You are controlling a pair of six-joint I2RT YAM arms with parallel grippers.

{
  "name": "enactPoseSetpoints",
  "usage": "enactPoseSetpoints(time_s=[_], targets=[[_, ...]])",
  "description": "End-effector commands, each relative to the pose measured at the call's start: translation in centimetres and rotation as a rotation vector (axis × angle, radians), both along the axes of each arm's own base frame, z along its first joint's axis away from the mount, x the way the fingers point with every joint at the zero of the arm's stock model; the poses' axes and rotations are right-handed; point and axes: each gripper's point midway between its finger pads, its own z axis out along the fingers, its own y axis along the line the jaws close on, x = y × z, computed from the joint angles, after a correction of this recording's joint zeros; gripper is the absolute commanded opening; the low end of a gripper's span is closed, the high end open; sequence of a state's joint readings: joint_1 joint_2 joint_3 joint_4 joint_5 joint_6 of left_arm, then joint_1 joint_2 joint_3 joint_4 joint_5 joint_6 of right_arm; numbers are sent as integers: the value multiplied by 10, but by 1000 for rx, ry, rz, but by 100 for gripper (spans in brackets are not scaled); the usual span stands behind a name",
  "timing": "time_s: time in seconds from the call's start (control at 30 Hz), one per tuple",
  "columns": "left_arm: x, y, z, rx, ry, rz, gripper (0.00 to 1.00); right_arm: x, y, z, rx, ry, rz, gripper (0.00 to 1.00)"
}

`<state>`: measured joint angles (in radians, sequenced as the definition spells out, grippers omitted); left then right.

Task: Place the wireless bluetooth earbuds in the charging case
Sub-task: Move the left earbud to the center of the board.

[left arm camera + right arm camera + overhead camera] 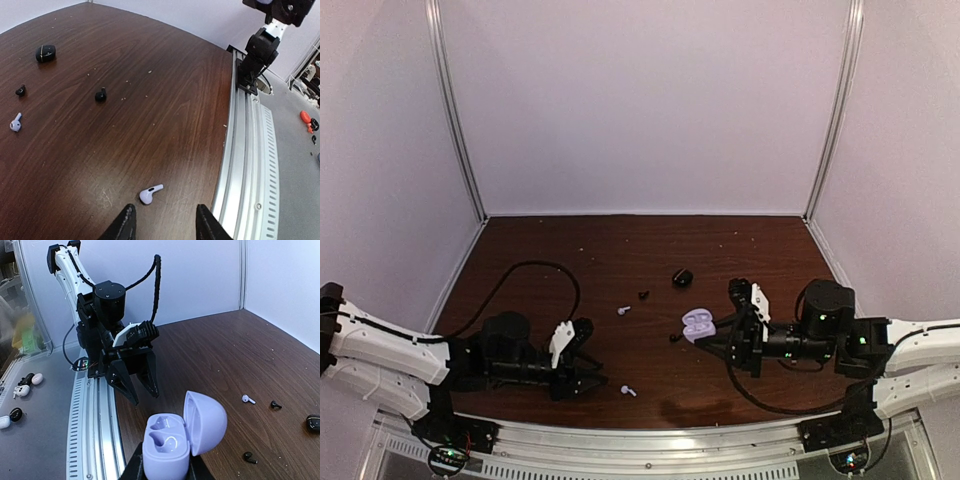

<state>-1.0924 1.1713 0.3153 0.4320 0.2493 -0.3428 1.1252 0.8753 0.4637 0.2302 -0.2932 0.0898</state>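
A pale earbud (150, 193) lies on the dark wooden table just ahead of my left gripper (165, 222), which is open, its fingertips still above the table and not touching it. In the top view this earbud (628, 390) sits right of the left gripper (598, 378). My right gripper (165, 469) is shut on the open lavender charging case (177, 442), lid up and both sockets empty; from above the case (697, 323) is at centre right. A second pale earbud (623, 310) and two black earbuds (101, 95) (20, 90) lie loose farther out.
A closed black case (682, 277) rests farther back on the table. An aluminium rail (250, 150) runs along the near table edge, close to the pale earbud. White walls (640, 100) enclose the back and sides. The left arm's cable (535, 268) loops over the table.
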Motion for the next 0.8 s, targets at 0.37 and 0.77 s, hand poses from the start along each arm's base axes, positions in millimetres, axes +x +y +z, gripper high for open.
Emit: enactPoseSetpoints(time_s=[0.37,0.77], targets=[[-3,-22,-35,25,-262,-163,43,1,0,6,24,8,5,12],[-8,-32,-63,71,-328,-290,44,2,-1,10,26,5,5,13]])
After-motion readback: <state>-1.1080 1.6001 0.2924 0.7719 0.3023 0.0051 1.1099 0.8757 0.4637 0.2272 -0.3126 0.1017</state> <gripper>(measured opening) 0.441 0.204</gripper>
